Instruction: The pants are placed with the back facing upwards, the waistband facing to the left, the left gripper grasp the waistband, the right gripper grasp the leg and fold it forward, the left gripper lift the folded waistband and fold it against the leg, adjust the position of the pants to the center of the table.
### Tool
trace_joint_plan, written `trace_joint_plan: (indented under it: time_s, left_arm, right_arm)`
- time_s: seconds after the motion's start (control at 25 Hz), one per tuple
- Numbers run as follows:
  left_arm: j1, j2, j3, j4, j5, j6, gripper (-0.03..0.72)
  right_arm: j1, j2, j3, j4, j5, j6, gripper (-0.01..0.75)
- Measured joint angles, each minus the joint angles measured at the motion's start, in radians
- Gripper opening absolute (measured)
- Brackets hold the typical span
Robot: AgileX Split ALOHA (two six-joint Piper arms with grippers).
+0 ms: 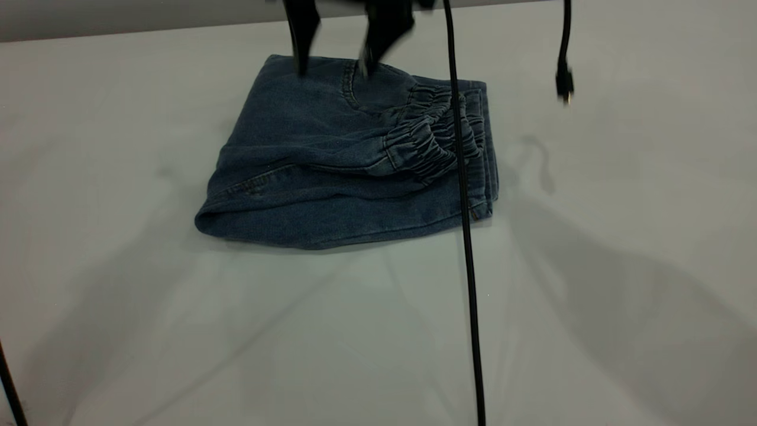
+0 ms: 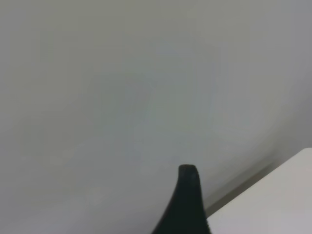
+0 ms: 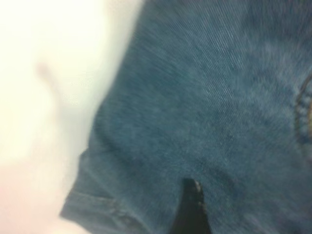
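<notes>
The blue denim pants (image 1: 331, 171) lie folded in a compact bundle on the white table (image 1: 621, 307), toward its far side. The ruched waistband (image 1: 434, 139) is folded over on top, at the bundle's right end above the leg hems (image 1: 488, 177). My right gripper (image 1: 334, 62) hangs open just above the far edge of the pants, with nothing between its fingers. Its wrist view shows one black fingertip (image 3: 192, 204) close over plain denim (image 3: 219, 97). My left gripper (image 2: 187, 204) is outside the exterior view, its wrist view mostly showing the grey beyond the table's edge.
A black cable (image 1: 464, 225) hangs down across the right end of the pants toward the front. A second cable with a plug (image 1: 563, 77) dangles at the upper right. A thin black rod (image 1: 9, 384) leans at the bottom left corner. The table's far edge (image 1: 118, 32) runs just behind the pants.
</notes>
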Motion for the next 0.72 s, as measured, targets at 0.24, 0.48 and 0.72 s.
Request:
trace_joint_plan:
  time_s: [0.24, 0.48, 0.72]
  left_arm:
    - [0.000, -0.036, 0.001, 0.008, 0.004, 0.013, 0.581]
    - [0.009, -0.126, 0.002, 0.169, 0.118, -0.050, 0.581]
    - [0.111, -0.263, 0.011, 0.478, 0.345, -0.357, 0.581]
  right_arm:
    - [-0.001, -0.193, -0.001, -0.085, 0.000, -0.121, 0.493]
    - [-0.001, -0.436, 0.000, -0.147, 0.001, -0.231, 0.493]
    - [-0.001, -0.702, 0.118, -0.154, 0.001, -0.231, 0.493]
